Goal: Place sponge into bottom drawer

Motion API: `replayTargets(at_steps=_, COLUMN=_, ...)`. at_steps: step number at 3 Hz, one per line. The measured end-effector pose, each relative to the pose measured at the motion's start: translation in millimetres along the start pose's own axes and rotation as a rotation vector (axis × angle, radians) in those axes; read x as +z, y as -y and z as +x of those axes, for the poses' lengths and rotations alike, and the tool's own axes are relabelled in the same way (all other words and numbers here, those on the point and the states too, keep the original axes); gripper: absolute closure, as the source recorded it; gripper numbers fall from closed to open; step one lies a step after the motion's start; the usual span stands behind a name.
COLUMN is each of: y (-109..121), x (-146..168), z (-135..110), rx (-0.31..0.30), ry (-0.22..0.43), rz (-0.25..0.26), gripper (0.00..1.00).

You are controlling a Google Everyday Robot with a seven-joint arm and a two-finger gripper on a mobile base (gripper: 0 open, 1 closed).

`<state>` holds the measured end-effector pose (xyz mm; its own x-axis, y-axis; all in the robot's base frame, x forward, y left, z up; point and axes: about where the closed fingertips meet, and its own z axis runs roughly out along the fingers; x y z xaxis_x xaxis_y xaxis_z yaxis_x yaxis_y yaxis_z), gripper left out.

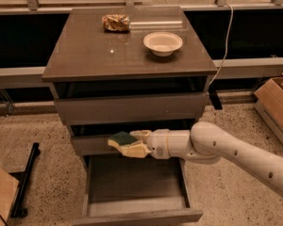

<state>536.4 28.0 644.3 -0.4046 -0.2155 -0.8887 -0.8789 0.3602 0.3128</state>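
Observation:
The sponge (121, 139), dark green on top with pale yellow foam below, is held in my gripper (132, 144), which is shut on it. The gripper hangs in front of the middle drawer's face, above the rear left part of the bottom drawer (134, 180). The bottom drawer is pulled out wide, showing a plain grey inside with nothing in it. My white arm (226, 149) reaches in from the right.
On the cabinet top (85, 55) lie a gold-brown foil packet (116, 22) and a cream bowl (162, 43). A cardboard box (278, 102) stands on the floor at right. A black bar (26, 180) and another box corner (0, 197) lie at lower left.

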Motion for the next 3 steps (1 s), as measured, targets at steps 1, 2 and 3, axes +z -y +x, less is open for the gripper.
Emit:
replayTargets(at_steps=1, y=32.6, x=14.3, z=64.1, rx=0.087, ry=0.056, rz=-0.019, gripper=1.0)
replayTargets(at_steps=2, y=32.6, x=14.3, z=64.1, rx=0.087, ry=0.056, rz=-0.019, gripper=1.0)
replayTargets(at_steps=3, y=51.4, x=24.4, z=75.5, rx=0.108, ry=0.076, rz=-0.021, gripper=1.0)
